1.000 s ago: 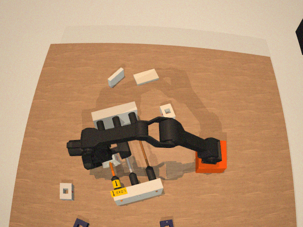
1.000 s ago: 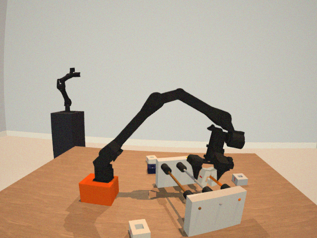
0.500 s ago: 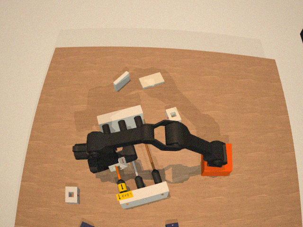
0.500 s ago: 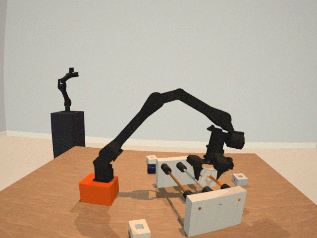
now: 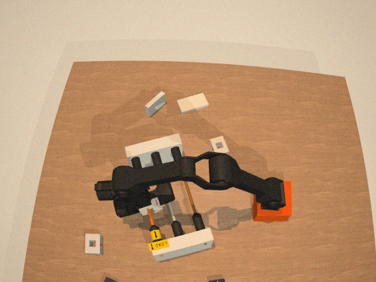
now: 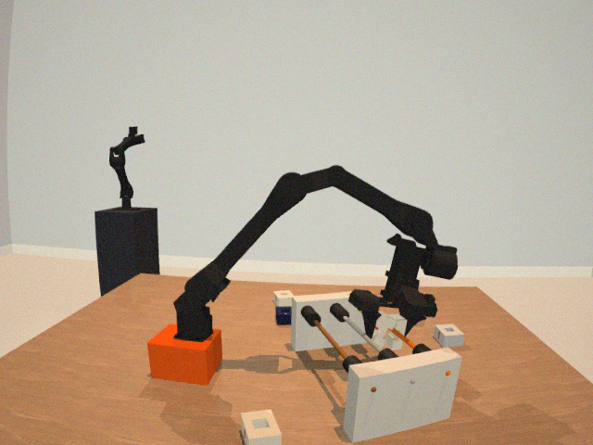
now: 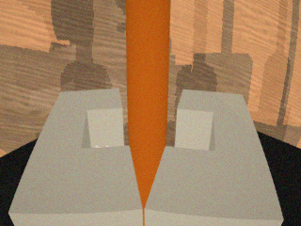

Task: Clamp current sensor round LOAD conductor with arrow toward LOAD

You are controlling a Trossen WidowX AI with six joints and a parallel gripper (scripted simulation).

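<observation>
The light grey split-core sensor [image 5: 157, 207] [image 6: 395, 322] [image 7: 71, 179] is between the fingers of my gripper [image 5: 148, 201] [image 6: 389, 330] [image 7: 151, 140], which is shut on it. In the wrist view its two halves meet at the near edge and stand apart farther off, with the orange LOAD conductor [image 5: 151, 219] [image 6: 407, 339] [image 7: 148, 56] in the gap between them. The yellow LOAD marker [image 5: 163, 244] sits on the lower end block in the top view. A red mark shows on the sensor's side, but its arrow direction cannot be read. The latch is not visible.
A grey conductor [image 5: 171, 211] and a brown conductor [image 5: 190, 197] run beside the orange one, between two white end blocks [image 5: 185, 244] [image 5: 151, 147]. White square-holed blocks [image 5: 92, 248] [image 5: 224, 148] and two white plates [image 5: 192, 103] [image 5: 155, 103] stand or lie around.
</observation>
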